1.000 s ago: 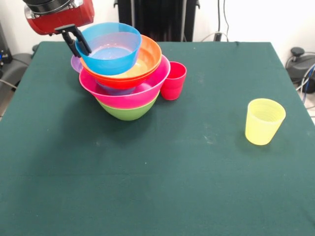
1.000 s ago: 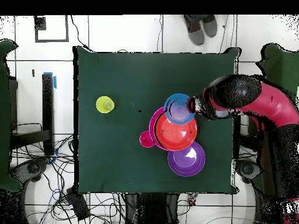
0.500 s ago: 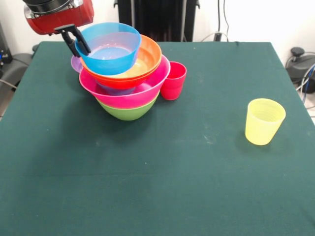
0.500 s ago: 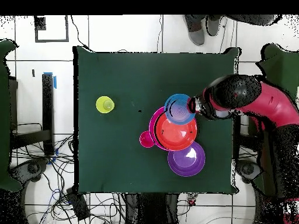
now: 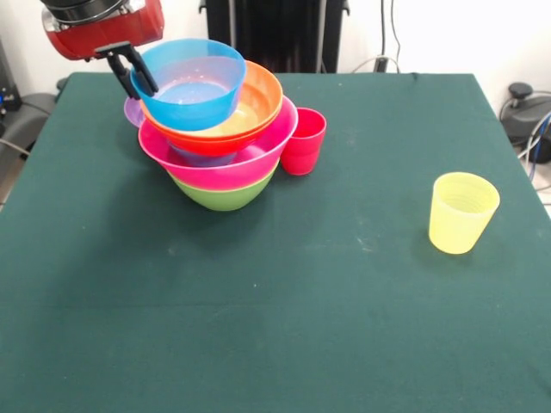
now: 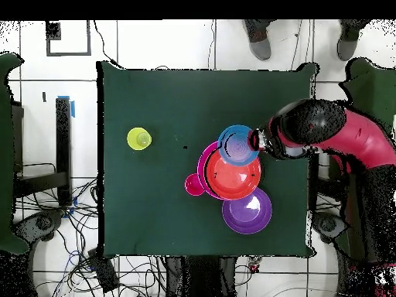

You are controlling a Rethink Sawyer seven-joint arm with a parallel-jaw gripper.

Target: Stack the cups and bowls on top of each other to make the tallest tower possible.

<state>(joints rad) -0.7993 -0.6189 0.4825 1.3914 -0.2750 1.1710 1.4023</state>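
The tower stands at the table's left in the front view: a green bowl (image 5: 225, 197) at the bottom, a large pink bowl (image 5: 225, 166) in it, then an orange bowl (image 5: 261, 107). On top sits a blue bowl (image 5: 191, 87), tilted over the orange one. My gripper (image 5: 136, 74) is shut on the blue bowl's left rim, one finger inside and one outside. From overhead the gripper (image 6: 254, 141) meets the blue bowl (image 6: 237, 143) at its right edge. A red cup (image 5: 303, 140) stands upright against the tower. A yellow cup (image 5: 463, 212) stands apart at the right.
A purple bowl (image 6: 247, 213) sits on the table beside the tower, and only its edge (image 5: 132, 112) peeks out behind the tower in the front view. A person's shoes (image 6: 261, 40) show beyond the table's far edge from overhead.
The gripper, the bowls and the cups have not moved. The shoes at the overhead view's top now stand farther apart.
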